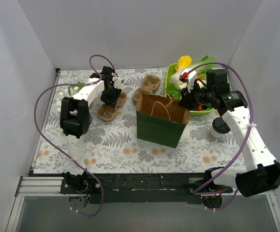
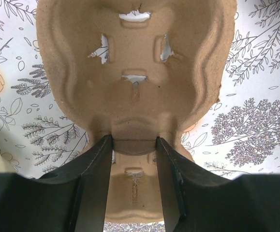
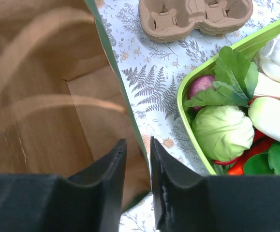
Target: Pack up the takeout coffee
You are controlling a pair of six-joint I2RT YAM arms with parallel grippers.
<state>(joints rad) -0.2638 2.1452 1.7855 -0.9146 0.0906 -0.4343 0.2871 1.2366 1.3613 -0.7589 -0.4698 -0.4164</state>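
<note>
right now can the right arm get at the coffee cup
Probably yes: the cup stands in the open beside that arm, but its hand straddles the bag's rim and would have to back off first.

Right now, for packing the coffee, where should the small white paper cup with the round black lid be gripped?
Probably the wall of the white paper cup, below its black lid, from the near side: it stands upright and the right arm borders its right.
</note>
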